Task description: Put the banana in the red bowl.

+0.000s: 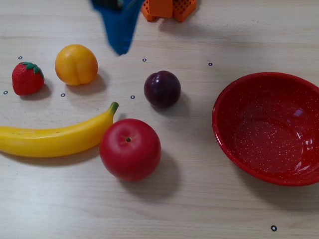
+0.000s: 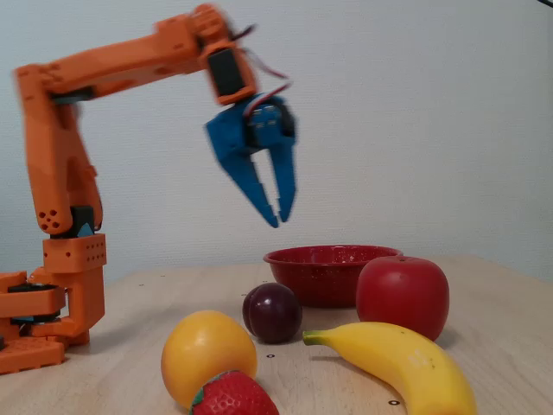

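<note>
— Banana [image 2: 404,361] nearest in the fixed view, flat on the tabletop [image 2: 484,294], just beside the apple [image 2: 403,295]. Probably stiff, smooth, light, likely slippery; best taken mid-body, clear of the apple.

— Red bowl [image 2: 324,272] farther back, empty. Gripper [image 2: 280,216] high above, holding nothing, tips nearly together.

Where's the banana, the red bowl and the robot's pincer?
Curved yellow banana [image 1: 55,140]: overhead view, middle of its body.
Shallow glossy red speckled bowl [image 1: 227,102]: overhead view, left rim.
Blue pincer [image 2: 281,216]: fixed view, between its fingertips.
</note>
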Motion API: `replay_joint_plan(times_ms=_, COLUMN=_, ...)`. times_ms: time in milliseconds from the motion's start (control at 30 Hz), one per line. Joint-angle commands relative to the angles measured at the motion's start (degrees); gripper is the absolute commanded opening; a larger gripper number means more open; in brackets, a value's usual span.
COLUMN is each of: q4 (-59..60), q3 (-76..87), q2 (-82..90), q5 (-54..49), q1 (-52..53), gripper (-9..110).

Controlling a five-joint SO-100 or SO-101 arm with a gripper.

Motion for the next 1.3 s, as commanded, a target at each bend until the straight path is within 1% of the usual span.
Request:
replay_joint_plan(times_ms=0, q4=3.43, q3=-21.27, q2=-7.03, q5=3.43, q1=-3.52, gripper=0)
replay_joint_plan(times_ms=133, q4=2.37, q3=-32.61, q2=-16.61, q5=11.07, q1=-6.68, gripper=0)
replay_joint_plan(times_ms=333, q4=2.37, q3=-37.88, q2=-25.22, q5=25.14, q1=-10.28, gripper=1)
replay_joint_plan(times_ms=367, q4=2.99, q3=-37.97, q2=-26.10, q5=27.95, q1=-10.99, gripper=5)
replay_joint_plan(times_ms=467, q4=4.48, q3=-38.41, q2=-28.74, q5=33.49, q1=-13.45, gripper=27)
replay_joint_plan(times_ms=533, q4=5.10, q3=-38.50, q2=-30.67, q5=37.97, q1=-15.12, gripper=36)
replay_joint_plan(times_ms=633, q4=5.27, q3=-39.55, q2=-33.75, q5=43.33, q1=-17.05, gripper=45)
replay_joint_plan(times_ms=733, q4=5.01, q3=-40.87, q2=-36.47, q5=47.99, q1=-18.46, gripper=46)
replay_joint_plan(times_ms=800, q4=3.96, q3=-41.13, q2=-38.06, q5=49.31, q1=-19.16, gripper=48)
replay_joint_plan(times_ms=967, q4=2.90, q3=-42.45, q2=-42.45, q5=50.63, q1=-19.25, gripper=48)
replay_joint_plan(times_ms=1133, q4=3.52, q3=-48.52, q2=-48.96, q5=47.90, q1=-17.40, gripper=48)
replay_joint_plan(times_ms=1267, q4=0.88, q3=-50.71, q2=-53.00, q5=45.62, q1=-16.08, gripper=48)
